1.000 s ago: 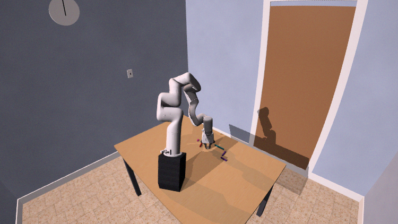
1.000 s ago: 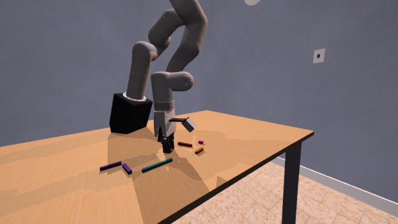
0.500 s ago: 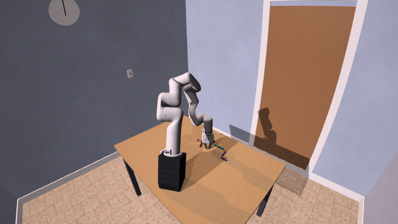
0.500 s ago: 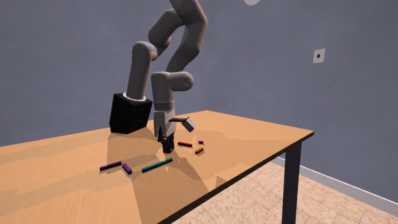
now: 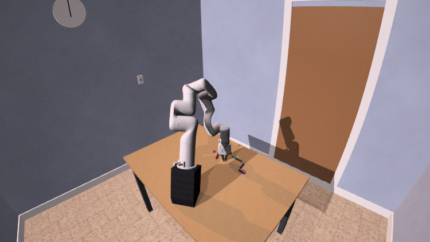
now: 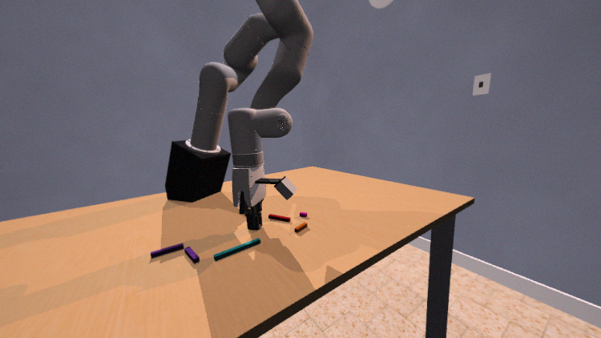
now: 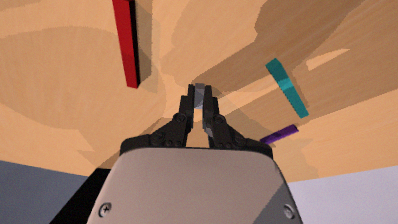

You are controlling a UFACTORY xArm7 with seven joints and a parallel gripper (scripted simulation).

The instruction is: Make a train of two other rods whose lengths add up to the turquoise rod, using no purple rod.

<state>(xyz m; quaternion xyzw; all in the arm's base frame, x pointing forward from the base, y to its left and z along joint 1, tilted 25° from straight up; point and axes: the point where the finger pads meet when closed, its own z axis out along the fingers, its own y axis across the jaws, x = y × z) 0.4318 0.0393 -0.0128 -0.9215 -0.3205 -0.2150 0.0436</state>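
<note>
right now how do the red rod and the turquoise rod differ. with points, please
The red rod (image 5: 217, 156) (image 6: 279, 218) (image 7: 126, 45) is shorter; the turquoise rod (image 5: 237, 159) (image 6: 237, 249) (image 7: 287, 87) is longer. In the exterior view, the red rod slopes down to the right, the turquoise rod up to the right. Both lie flat on the table (image 5: 168, 153) (image 6: 378, 210).

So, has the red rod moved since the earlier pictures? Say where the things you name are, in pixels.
No. In the exterior view, the red rod (image 5: 217, 156) (image 6: 279, 217) (image 7: 126, 45) lies in the same place relative to the wall plate (image 5: 140, 79) (image 6: 477, 85), with no visible shift either way.
</note>
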